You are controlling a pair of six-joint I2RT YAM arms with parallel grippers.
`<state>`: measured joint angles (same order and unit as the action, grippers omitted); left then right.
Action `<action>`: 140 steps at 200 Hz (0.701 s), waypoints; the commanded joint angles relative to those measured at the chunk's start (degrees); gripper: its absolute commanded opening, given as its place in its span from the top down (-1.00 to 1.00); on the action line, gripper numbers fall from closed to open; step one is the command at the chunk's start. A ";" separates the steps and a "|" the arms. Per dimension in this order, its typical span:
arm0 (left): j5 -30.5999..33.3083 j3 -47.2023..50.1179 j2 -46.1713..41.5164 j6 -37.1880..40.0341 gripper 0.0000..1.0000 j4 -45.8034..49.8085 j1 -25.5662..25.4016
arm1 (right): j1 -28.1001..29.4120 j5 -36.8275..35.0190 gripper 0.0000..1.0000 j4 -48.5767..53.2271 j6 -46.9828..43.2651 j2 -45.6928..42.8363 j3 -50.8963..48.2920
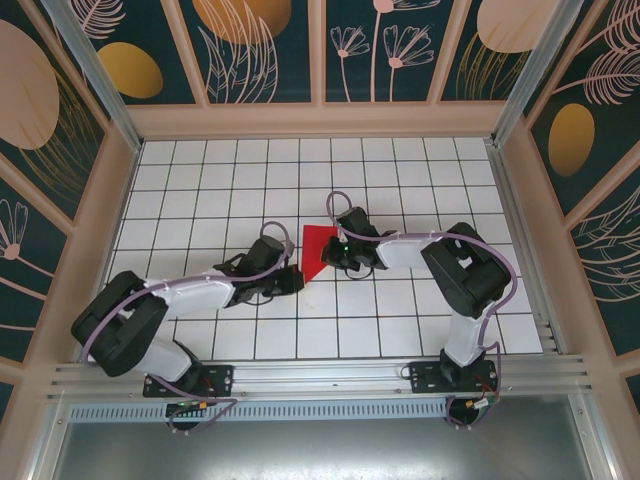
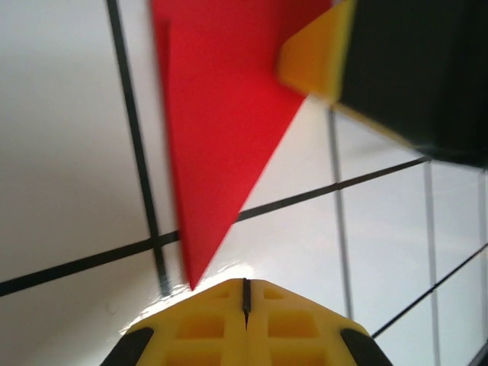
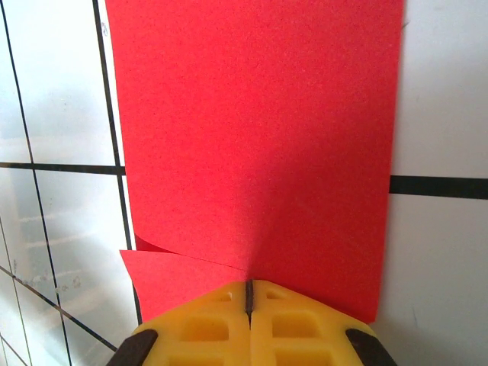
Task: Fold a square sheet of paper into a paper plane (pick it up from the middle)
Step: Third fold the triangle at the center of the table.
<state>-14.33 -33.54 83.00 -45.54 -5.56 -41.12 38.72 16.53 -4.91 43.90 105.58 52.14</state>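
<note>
- top external view: i count one thin bright red sheet of paper (image 1: 315, 248), lying near the middle of the white table with black grid lines (image 1: 200, 180), between my two grippers.
- from above, the red sheet of paper reads as one triangle, wide at the far side and tapering to a single point at the near side.
- two arms reach in. the left gripper (image 1: 292, 277) sits just beside that near point, and the right gripper (image 1: 336, 252) is at the sheet's right edge.
- left wrist view: the left gripper (image 2: 245, 293) has its two yellow fingertips (image 2: 206, 328) clenched together with nothing between them. the red sheet of paper (image 2: 221, 130) ends in its point just beside them, flat on the table.
- right wrist view: the right gripper (image 3: 248, 293) also has its jaws pressed tight together, tips over the near edge of the red sheet of paper (image 3: 259, 137).
- a second layer of red shows at the lower left of that edge.
- i cannot tell whether the right gripper pinches the paper or only presses on it.
</note>
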 commanded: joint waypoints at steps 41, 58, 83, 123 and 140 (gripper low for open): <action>2.90 -7.00 7.37 -2.62 1.00 -2.79 0.54 | 0.20 -4.63 1.00 5.27 2.87 1.97 -3.45; 1.97 -7.19 9.16 -3.50 1.00 -3.15 0.58 | 1.11 -5.03 1.00 4.92 6.00 -0.16 -4.83; 0.30 -5.31 9.70 -4.30 1.00 -4.06 0.53 | 2.23 -6.64 1.00 3.76 12.36 -3.60 -7.10; -0.87 -3.90 11.16 -4.40 1.00 -3.92 0.58 | 3.50 -7.48 1.00 0.68 17.48 -6.98 -8.72; -1.99 -3.99 12.21 -4.25 1.00 -3.93 0.57 | 3.60 -7.79 1.00 0.02 17.41 -8.05 -8.85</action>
<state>-14.28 -38.06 93.51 -49.36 -8.45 -40.80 41.60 10.90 -7.53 58.30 99.42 44.88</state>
